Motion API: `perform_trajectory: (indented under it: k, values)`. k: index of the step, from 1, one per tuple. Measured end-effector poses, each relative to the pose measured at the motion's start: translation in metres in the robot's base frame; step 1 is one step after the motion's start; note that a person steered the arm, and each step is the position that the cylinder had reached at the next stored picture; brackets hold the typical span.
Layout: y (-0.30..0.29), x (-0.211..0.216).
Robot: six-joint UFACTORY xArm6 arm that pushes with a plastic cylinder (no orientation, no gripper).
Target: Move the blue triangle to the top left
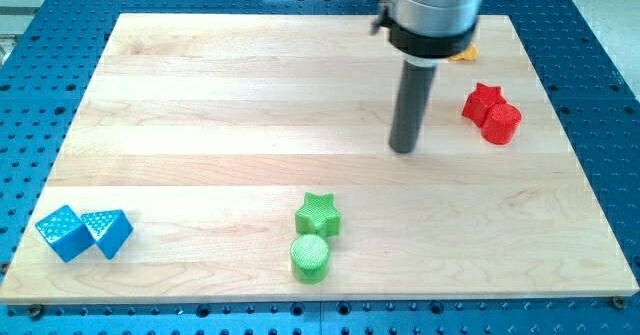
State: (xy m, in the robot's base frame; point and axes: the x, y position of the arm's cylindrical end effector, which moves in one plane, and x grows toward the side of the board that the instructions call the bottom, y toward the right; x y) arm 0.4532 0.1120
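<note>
Down at the view's bottom left, the blue triangle (108, 232) touches a blue cube (60, 233). My tip (403, 149) sits well apart, upper right on the surface (220, 105). No fingers here, just a rod.

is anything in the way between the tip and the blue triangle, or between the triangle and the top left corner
Nothing visible blocks either stretch. My tip is right of centre; bare board lies between it and the blue triangle at the bottom left. The blue cube touches the triangle's left side, off both paths. The green star sits just below the line from tip to triangle.

Green star (318, 215) touches green cylinder (310, 258); red star (483, 101) touches red cylinder (501, 123).
</note>
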Motion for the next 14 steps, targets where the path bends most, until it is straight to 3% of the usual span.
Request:
perform_trajectory:
  k: [1,3,5,7,8,14]
  values:
    - [-0.017,0.006]
    - [-0.127,0.020]
    - [-0.161,0.086]
    - [-0.193,0.119]
    - [-0.211,0.165]
    - [-0.297,0.155]
